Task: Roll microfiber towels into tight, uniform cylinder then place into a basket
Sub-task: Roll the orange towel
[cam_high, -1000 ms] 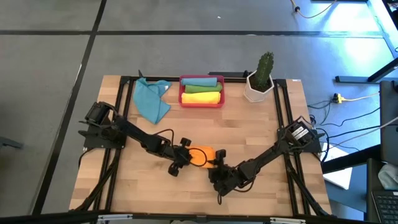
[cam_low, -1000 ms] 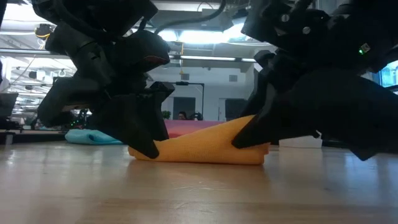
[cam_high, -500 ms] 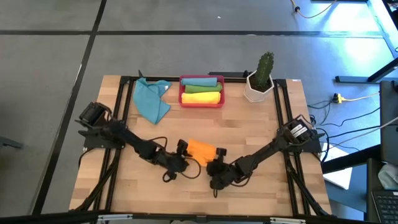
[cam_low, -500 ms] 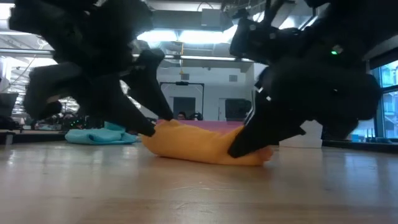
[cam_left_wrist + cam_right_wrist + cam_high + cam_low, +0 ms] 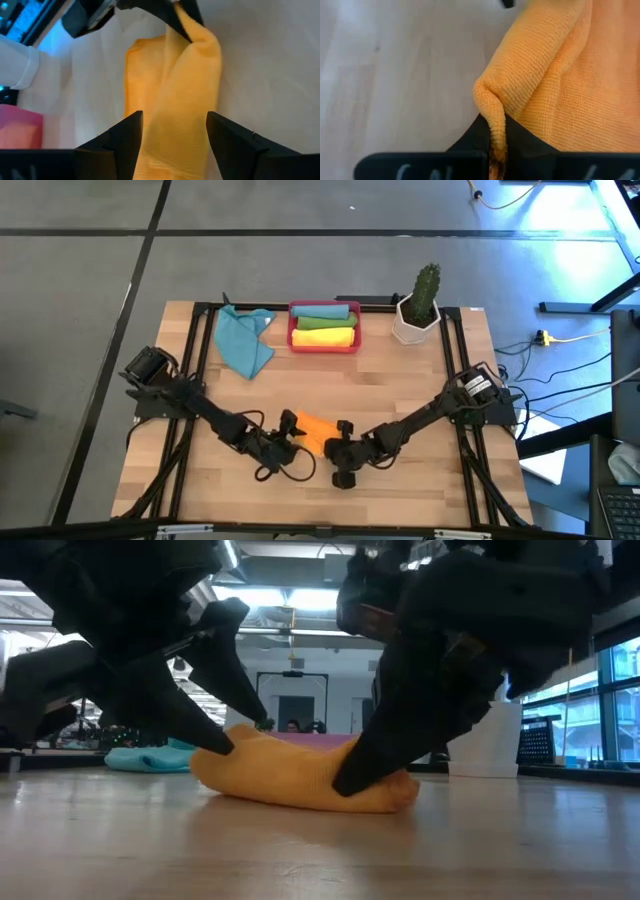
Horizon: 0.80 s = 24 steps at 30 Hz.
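Observation:
An orange towel lies bunched in a loose roll on the table's near middle, between my two grippers. My left gripper stands open at its left end, one finger on either side of the roll. My right gripper is shut on the roll's right end. A teal towel lies crumpled at the far left. The red basket at the far middle holds a green and a yellow rolled towel. My left gripper's lower finger lies against the roll's left end, slanting down from the left; the upper finger stands over it, and whether it touches I cannot tell. My right gripper pinches a raised fold of the orange towel between its two shut fingers, at the roll's right end. The fingers slant down from the table's right. The rest of the towel rests on the table.
A white hexagonal pot with a cactus stands at the far right, beside the basket. Bare wood lies along the table's near edge and to the right. Black frame rails run along the table's sides.
Both wrists have rolled. My left gripper has opened and risen a little. My right gripper has gone toward the table's left. The orange towel has changed from a flat wedge into a rounder, narrower lump and shifted slightly left.

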Motion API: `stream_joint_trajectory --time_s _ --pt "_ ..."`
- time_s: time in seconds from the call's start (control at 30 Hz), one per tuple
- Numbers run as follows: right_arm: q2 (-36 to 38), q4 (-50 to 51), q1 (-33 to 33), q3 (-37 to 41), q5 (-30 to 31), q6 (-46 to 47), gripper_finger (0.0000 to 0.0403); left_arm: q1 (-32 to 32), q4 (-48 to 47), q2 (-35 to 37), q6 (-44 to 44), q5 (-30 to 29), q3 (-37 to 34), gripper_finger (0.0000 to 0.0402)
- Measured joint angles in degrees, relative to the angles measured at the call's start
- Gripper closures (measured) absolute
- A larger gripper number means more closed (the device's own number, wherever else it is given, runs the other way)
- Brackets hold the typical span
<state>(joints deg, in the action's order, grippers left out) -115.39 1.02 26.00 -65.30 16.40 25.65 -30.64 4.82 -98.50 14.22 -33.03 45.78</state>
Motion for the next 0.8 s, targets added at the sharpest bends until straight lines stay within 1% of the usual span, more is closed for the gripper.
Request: stream_joint_trajectory --time_s 0.07,0.13,0.27,0.43,0.6,0.7,0.8 --pt "0.1 -0.8 -0.5 0.52 -1.38 1.14 0.0386 -0.48 -0.18 0.0 0.07 -0.9 0.02 0.019" --pt "0.3 -5.52 -0.87 2.64 -2.08 1.27 0.0386 -0.96 -0.3 0.0 0.0 -0.92 0.04 0.0188" --pt "1.79 -20.2 -2.47 10.5 -6.79 2.75 0.0386 -1.94 -1.51 0.0 -0.13 -0.96 0.09 0.0186" --pt "2.14 -38.88 -4.56 21.04 -10.54 9.85 0.0387 -2.53 -1.79 0.02 -0.09 -1.4 0.09 0.0185" --pt "2.27 -53.06 -5.39 27.89 -10.45 16.94 0.0387 -2.51 -1.73 0.02 1.01 -2.03 0.09 0.0185" --pt "2.29 -57.79 -5.59 29.77 -10.46 20.52 0.0387 -2.51 -1.66 0.02 1.92 -2.5 0.09 0.0186" --pt "2.29 -58.75 -5.93 29.74 -12.26 22.95 0.0387 -2.51 -1.12 0.04 3.0 -2.52 0.09 0.0185"
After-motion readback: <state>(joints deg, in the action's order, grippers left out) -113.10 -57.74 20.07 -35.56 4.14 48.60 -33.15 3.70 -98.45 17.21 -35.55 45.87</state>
